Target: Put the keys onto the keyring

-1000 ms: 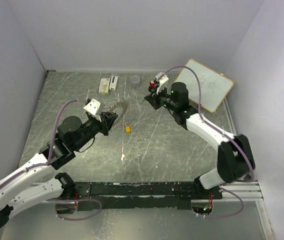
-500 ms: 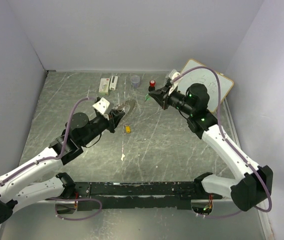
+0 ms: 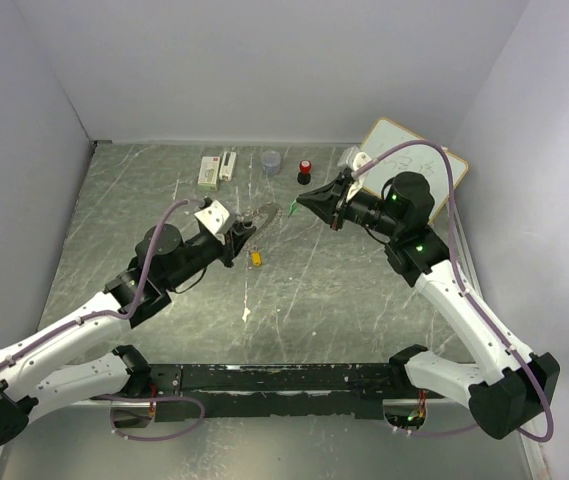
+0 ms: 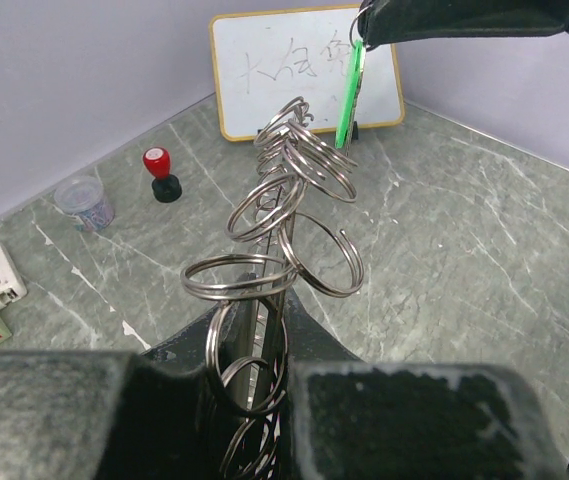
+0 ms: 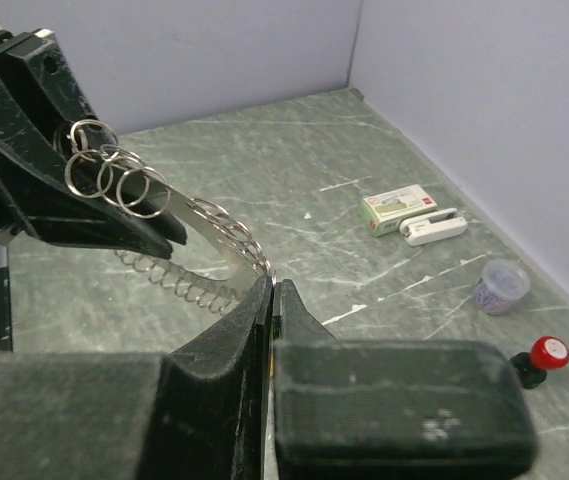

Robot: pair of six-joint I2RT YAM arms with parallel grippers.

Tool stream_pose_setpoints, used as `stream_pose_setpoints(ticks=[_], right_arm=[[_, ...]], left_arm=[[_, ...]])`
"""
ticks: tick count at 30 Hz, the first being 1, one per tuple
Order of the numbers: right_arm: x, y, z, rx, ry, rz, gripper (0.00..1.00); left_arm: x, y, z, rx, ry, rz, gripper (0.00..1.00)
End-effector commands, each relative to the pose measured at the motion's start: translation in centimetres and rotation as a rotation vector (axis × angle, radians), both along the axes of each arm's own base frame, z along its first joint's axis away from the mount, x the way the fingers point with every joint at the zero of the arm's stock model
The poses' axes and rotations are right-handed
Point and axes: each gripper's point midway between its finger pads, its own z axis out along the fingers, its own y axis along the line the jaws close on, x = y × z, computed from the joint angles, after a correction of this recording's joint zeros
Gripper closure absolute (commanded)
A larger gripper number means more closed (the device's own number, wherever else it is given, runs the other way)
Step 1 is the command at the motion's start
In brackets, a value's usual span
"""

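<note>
My left gripper [image 3: 234, 238] is shut on the keyring [image 3: 256, 218], a silvery band fringed with small split rings, held up off the table. In the left wrist view the keyring [image 4: 284, 200] rises from my jaws [image 4: 264, 325]. My right gripper [image 3: 302, 203] is shut on the green key [image 3: 292, 210], which hangs just beyond the ring's far end [image 4: 348, 90]. In the right wrist view the shut jaws [image 5: 272, 288] hide the key, their tip touching the keyring [image 5: 214, 228]. The yellow-orange key [image 3: 256, 258] lies on the table under the ring.
A whiteboard [image 3: 414, 170] leans at the back right. A red-capped black knob [image 3: 305, 170], a grey cup [image 3: 271, 161], a white stapler [image 3: 228, 165] and a small box [image 3: 208, 172] sit along the back of the grey marbled table [image 3: 344, 290].
My right gripper has risen from beside the red knob, carrying the green key up to the ring. My left gripper has moved right and forward with the keyring.
</note>
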Motion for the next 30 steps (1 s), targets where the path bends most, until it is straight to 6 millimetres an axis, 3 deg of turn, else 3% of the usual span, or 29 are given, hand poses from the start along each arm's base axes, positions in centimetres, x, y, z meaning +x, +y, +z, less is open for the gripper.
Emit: stream_pose_setpoints(ticks=[1,16,30], right_arm=[[-1.8,0.2,1.8,0.007,-0.014,0.065,1.0],[-3.5,0.1,1.3,-0.01,0.042,0.114,1.0],[-3.4,0.8,0.5,0.008,0.13,0.144,1.0]], left_arm=[[-0.3,-0.8,2.4,-0.012,-0.092,-0.061,0.93],[1.0,-0.8,2.1,0.111,-0.169,-0.04,0.93],[1.6,-1.2,2.4,0.164,-0.242,-0.047,0.93]])
